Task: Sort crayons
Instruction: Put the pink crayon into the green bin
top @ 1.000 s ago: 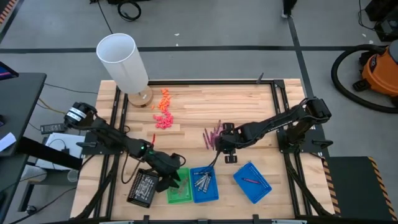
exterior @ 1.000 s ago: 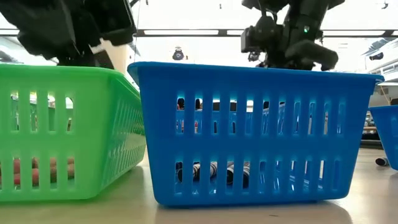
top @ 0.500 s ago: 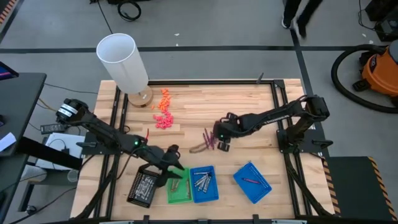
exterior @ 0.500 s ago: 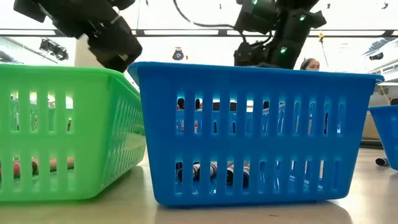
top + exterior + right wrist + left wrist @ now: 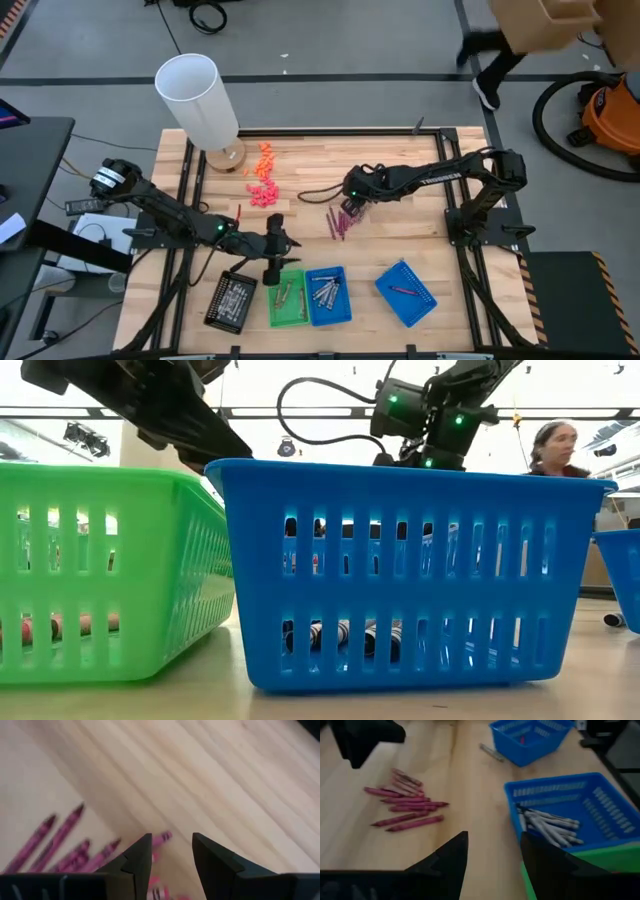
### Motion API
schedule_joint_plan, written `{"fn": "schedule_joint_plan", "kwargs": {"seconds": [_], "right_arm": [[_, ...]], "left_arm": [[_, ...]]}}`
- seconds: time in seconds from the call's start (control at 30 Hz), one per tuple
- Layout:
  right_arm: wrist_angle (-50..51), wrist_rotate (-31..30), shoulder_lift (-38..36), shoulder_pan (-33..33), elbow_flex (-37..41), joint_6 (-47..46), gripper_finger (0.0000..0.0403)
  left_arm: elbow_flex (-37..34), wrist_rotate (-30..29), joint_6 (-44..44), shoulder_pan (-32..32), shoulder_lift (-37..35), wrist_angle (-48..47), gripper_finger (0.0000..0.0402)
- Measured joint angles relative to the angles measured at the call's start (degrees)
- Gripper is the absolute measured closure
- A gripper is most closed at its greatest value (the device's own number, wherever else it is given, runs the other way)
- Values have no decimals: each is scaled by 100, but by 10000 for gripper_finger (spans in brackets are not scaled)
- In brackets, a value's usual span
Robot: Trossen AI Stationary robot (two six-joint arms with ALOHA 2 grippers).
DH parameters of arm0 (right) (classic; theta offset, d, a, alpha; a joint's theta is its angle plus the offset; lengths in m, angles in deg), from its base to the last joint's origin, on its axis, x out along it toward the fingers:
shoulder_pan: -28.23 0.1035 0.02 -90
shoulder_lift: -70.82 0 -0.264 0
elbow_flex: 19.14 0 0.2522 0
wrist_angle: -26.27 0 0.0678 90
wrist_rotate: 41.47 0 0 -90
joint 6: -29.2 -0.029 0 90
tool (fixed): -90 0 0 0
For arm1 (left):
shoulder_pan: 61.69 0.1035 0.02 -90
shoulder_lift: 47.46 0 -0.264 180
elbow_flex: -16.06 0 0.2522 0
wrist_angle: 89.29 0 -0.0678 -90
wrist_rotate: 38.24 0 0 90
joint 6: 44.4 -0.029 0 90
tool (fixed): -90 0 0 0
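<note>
Loose magenta crayons (image 5: 340, 222) lying mid-desk, thin paper-wrapped sticks; silver-grey ones already in the middle blue basket (image 5: 327, 297), red-brown ones in the green basket (image 5: 286, 300), one in the right blue basket (image 5: 407, 291), so sorting judged well along, pink pile left. Right claw (image 5: 350, 208) hovering just over that pile, fingers apart, empty; left claw (image 5: 271, 272) at the green basket's far edge, likewise apart and empty, over smooth pale wooden desk (image 5: 400, 165)

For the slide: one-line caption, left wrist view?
Open left gripper faces loose crayons on the table; grey ones fill the blue tray.
</note>
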Motion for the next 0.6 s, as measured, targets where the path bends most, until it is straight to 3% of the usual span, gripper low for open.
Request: {"fn": "schedule_joint_plan", "kwargs": {"seconds": [0.13, 0.23, 0.4, 0.6], "right_arm": [[-612, -35, 0, -81, 263, -42, 253], [-475, 172, 2, -79, 330, 171, 253], [27, 1120, -9, 69, 327, 1943, 253], [474, 1412, -2, 159, 358, 3560, 253]], "left_arm": [[0, -115, -106, 106, 0, 11, 209], [0, -128, -119, 160, 0, 11, 209], [0, -129, -122, 154, 0, 11, 209], [0, -128, -161, 145, 2, 11, 209]]}}
